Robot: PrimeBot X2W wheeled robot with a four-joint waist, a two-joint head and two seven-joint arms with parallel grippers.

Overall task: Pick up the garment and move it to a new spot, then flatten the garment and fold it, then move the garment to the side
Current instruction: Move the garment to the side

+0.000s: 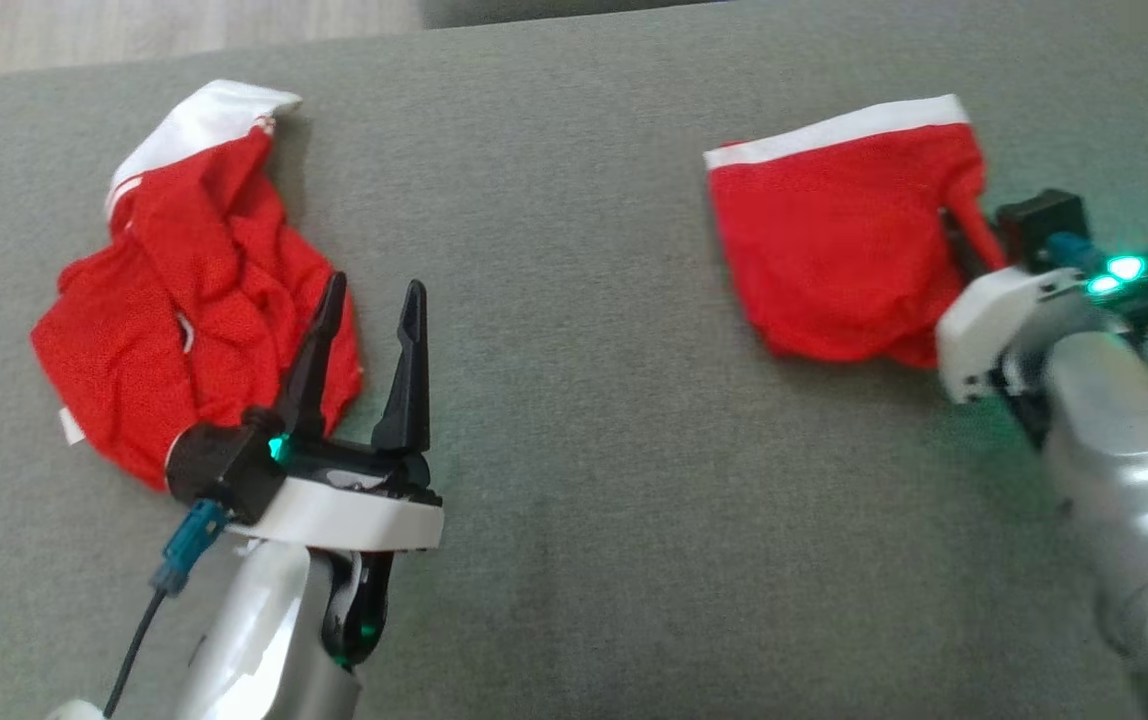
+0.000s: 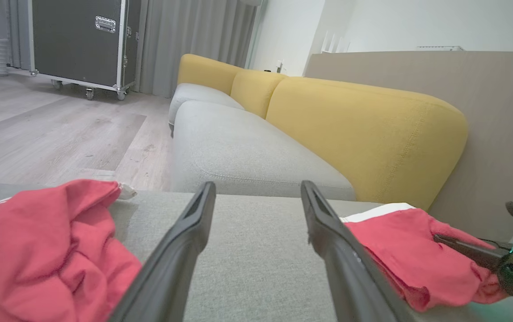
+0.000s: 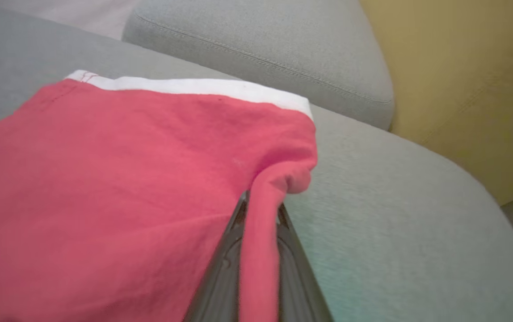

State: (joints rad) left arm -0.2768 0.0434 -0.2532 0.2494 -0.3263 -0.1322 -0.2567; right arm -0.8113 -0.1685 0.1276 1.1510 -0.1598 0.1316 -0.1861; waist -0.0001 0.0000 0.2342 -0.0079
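Two red garments with white waistbands lie on the grey cushion [image 1: 584, 420]. The right garment [image 1: 834, 250] [image 3: 127, 179] lies fairly flat. My right gripper [image 1: 964, 232] [image 3: 261, 210] is shut on a pinched fold of its right edge, and the cloth runs between the fingers in the right wrist view. The left garment [image 1: 194, 290] [image 2: 51, 241] is crumpled in a heap. My left gripper [image 1: 374, 290] [image 2: 257, 188] stands open just right of that heap, nothing between its fingers. The left wrist view also shows the right garment [image 2: 408, 250] and the right gripper [image 2: 462, 248].
Behind the grey cushion stands a sofa with a grey seat [image 2: 238, 147] and yellow back cushions [image 2: 363, 129]. A wood floor [image 2: 60, 129] and a black wheeled case [image 2: 77, 40] lie to the far left. A wide strip of cushion separates the two garments.
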